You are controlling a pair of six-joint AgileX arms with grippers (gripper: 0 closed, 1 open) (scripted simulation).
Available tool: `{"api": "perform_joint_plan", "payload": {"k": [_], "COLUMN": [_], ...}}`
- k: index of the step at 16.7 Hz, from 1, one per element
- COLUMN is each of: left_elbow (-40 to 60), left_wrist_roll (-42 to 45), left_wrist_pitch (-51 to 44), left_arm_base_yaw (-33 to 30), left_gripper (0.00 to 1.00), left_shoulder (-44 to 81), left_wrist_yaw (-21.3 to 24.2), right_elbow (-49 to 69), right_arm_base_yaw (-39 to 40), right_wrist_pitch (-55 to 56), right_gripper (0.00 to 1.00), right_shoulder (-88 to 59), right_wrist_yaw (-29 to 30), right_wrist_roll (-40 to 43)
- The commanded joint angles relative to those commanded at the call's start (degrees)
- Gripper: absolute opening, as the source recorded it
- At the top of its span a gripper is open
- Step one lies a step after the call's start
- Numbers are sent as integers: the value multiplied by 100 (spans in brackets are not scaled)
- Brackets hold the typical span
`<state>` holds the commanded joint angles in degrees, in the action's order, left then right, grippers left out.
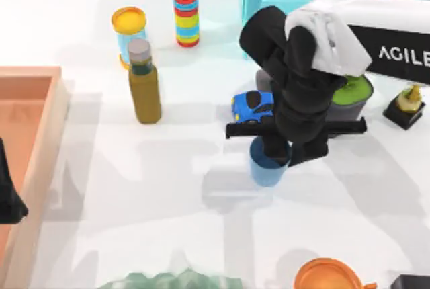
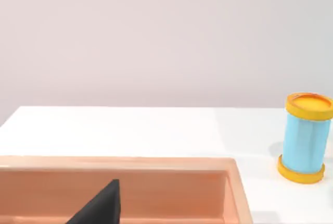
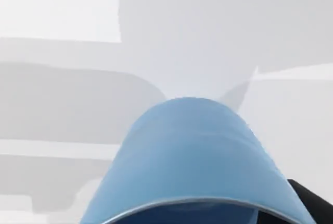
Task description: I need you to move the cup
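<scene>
The right gripper (image 1: 274, 153) is at the cup (image 1: 267, 166), fingers apparently clamped on its rim. Transfer and release remain. The left gripper (image 1: 8, 195) sits parked over the tray (image 1: 40, 104); finger state cannot be told.

"AGILE" on right arm (image 1: 396, 50)

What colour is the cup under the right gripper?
Plain light blue; the cup shows best in the right wrist view.

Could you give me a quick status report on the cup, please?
Right gripper down at small plain blue tumbler, grip unclear. Left gripper parked over wooden tray. Blue toy car close behind the tumbler.
</scene>
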<state>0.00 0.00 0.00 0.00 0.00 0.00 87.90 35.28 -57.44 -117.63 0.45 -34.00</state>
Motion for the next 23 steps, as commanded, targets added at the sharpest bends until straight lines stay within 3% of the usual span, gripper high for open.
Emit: {"api": "perform_joint_plan", "payload": {"k": [9, 12, 19, 23], "left_elbow": [0, 0, 0, 0], "left_wrist_roll": [0, 0, 0, 0], "left_wrist_pitch": [0, 0, 0, 0], "left_arm_base_yaw": [0, 0, 0, 0], "left_gripper": [100, 100, 100, 100], "left_shoulder": [0, 0, 0, 0], "left_wrist_yaw": [0, 0, 0, 0], "right_elbow": [-1124, -1368, -1453, -1904], "right_arm_base_yaw": [-3336, -4109, -4320, -4262], "right_wrist_pitch": [-638, -668, -651, -2], "right_gripper": [0, 0, 0, 0], "right_shoulder": [1529, 1732, 1769, 1600], "right_wrist_yaw": [-6, -60, -90, -104], "right_wrist_roll": [3155, 3912, 4135, 4044]}}
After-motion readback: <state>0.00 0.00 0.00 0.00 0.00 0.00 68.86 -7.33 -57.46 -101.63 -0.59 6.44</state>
